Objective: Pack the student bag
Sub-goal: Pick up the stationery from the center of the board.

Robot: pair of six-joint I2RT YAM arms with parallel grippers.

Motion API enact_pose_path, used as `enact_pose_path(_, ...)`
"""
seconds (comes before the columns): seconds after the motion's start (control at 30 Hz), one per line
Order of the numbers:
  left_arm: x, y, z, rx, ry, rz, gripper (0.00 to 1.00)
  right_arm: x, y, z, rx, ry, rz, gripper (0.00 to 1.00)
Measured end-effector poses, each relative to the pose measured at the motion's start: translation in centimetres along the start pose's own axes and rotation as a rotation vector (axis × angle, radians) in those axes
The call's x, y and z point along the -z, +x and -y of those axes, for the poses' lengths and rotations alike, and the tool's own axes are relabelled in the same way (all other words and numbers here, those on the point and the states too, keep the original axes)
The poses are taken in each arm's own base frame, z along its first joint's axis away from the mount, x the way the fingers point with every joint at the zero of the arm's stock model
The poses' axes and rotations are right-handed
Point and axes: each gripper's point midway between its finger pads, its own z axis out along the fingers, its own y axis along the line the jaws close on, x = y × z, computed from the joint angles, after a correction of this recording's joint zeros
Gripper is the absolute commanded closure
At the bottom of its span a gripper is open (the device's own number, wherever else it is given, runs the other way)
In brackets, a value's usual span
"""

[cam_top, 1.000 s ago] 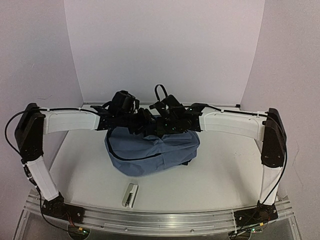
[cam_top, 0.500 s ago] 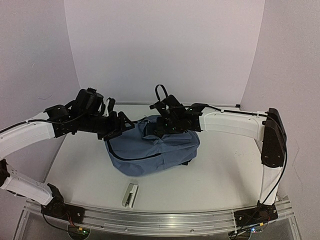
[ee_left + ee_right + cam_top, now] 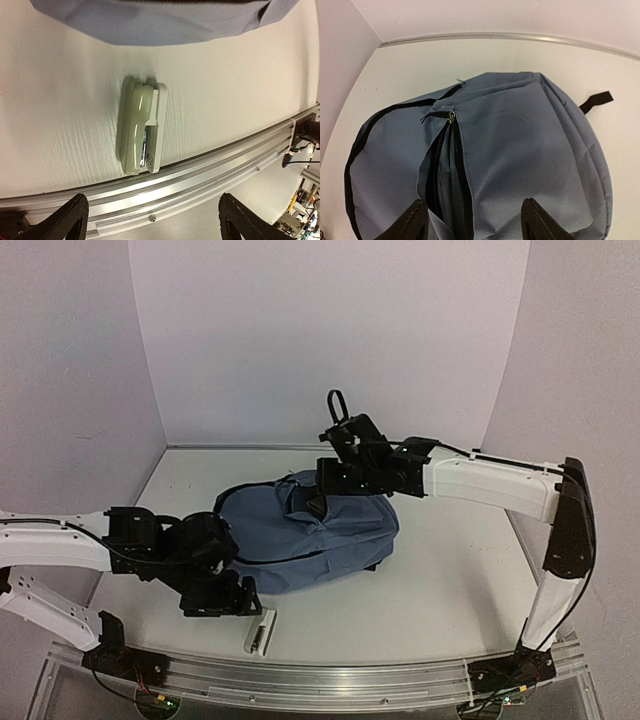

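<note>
starting at the near edge: aluminium rail (image 3: 330,680) across the front of the table (image 3: 450,580). just past it, a pale green stapler (image 3: 261,630), flat on the white surface, long axis pointing roughly away from the rail, near end close to the rail's lip. seen clearly from the left wrist camera, lying on its side with the metal strip showing.

left gripper (image 3: 222,598) down low beside that stapler, on its left in the overhead view. fingers (image 3: 75,220) spread wide, nothing between them, not touching the stapler.

moving on to mid-table: the student bag (image 3: 310,540), slate-blue, slumped on the table just beyond the stapler and apart from it. main zip (image 3: 452,150) gaping open down the middle, black teeth on both sides, metal pull (image 3: 451,116) at the far end of the opening. second black zip line curving round the left flank. small black strap tab (image 3: 596,100) poking out on the right.

right gripper (image 3: 320,505) poised over the far upper part of the bag, above the open zip. fingers (image 3: 535,220) parted, holding nothing, blue fabric showing between them.

beyond all that, pale walls meeting in the far corners.
</note>
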Motion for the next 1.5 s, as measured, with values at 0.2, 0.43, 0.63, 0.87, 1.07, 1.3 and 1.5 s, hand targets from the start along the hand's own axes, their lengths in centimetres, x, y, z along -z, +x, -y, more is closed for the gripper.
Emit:
enact_pose_path(0.2, -4.7, 2.6, -0.8, 0.008, -0.147, -0.078, 0.02, 1.4, -1.0, 0.4, -0.014, -0.004, 0.035, 0.27)
enact_pose_path(0.43, -7.5, 2.4, -0.6, 0.029, -0.163, -0.075, 0.03, 1.1, -0.2, 0.8, -0.008, 0.009, 0.022, 0.3)
enact_pose_path(0.63, -10.1, 2.8, -1.8, -0.008, -0.269, -0.112, 0.12, 1.0, -0.1, 1.0, -0.011, 0.013, 0.025, 0.32)
enact_pose_path(0.87, -10.9, 2.6, -1.9, -0.049, -0.319, -0.119, 0.36, 1.6, 0.1, 1.8, -0.015, 0.032, 0.033, 0.34)
enact_pose_path(1.07, -11.0, 2.5, -2.5, -0.068, -0.371, -0.119, 0.55, 2.0, -0.1, 2.1, -0.022, 0.039, 0.042, 0.35)
enact_pose_path(1.3, -11.1, 2.5, -2.2, -0.109, -0.383, -0.105, 0.58, 2.3, -0.3, 2.0, -0.028, 0.032, 0.048, 0.34)
enact_pose_path(1.5, -10.3, 1.9, -1.4, -0.181, -0.37, -0.063, 0.58, 2.9, 0.4, 1.5, -0.033, -0.067, -0.006, 0.34)
